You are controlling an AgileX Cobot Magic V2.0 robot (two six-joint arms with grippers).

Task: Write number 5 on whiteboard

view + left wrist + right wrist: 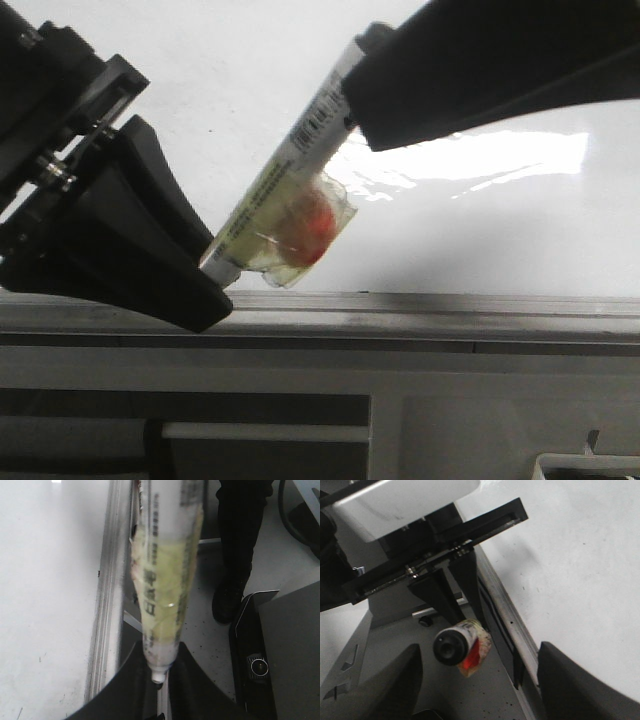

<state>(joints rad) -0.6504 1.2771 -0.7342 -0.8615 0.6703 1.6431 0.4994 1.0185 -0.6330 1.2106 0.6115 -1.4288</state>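
Note:
A marker point(290, 190) with a white and yellowish label and a scrap of clear tape with a red spot slants in front of the whiteboard point(200, 90). My left gripper point(195, 280) is shut on its lower end; in the left wrist view the marker point(165, 590) runs out from between the black fingers point(130, 690). My right gripper point(480, 680) is open, its fingers point(395, 680) wide apart on both sides of the marker's black end point(451, 647) without touching it. No number 5 shows on the whiteboard point(570, 555).
A grey aluminium rail point(400, 305) edges the board, with grey cabinet panels point(480, 420) below it. A white tray corner point(590, 465) shows at the bottom right. In the left wrist view a dark trouser leg and shoe point(230, 595) and a black box point(255, 665) are on the floor.

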